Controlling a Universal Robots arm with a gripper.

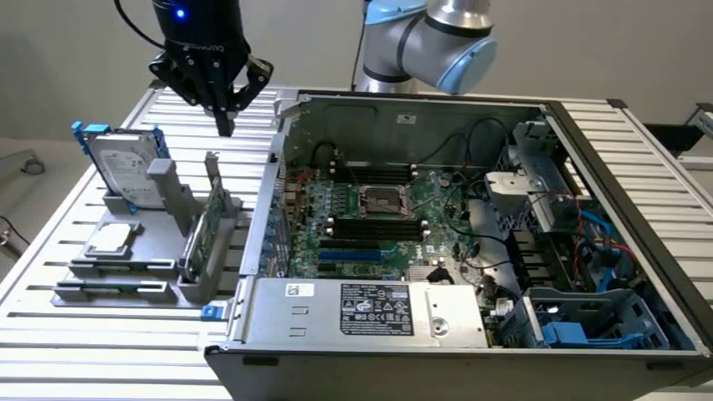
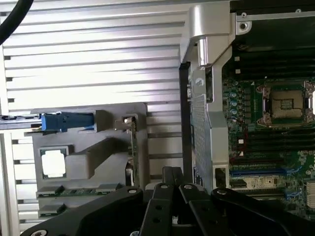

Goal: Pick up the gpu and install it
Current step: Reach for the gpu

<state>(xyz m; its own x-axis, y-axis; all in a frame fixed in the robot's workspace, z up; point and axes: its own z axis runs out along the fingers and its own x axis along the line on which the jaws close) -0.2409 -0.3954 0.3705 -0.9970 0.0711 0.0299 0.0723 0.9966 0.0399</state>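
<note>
In the exterior view the gripper [image 1: 226, 125] hangs clenched shut above the gray holder [image 1: 123, 269], where the gpu [image 1: 200, 234] stands on edge beside the open computer case [image 1: 267, 217]. In the wrist view the pinched fingertips [image 2: 170, 174] sit near the gpu's thin green edge [image 2: 133, 152], not touching it

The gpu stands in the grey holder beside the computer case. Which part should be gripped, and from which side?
Grip the gpu at its free upper edge, coming straight down from above, jaws across its thin thickness. It stands on its long edge; the grey holder encloses its lower part, and the case wall stands close beside it, so a side approach looks cramped.
</note>
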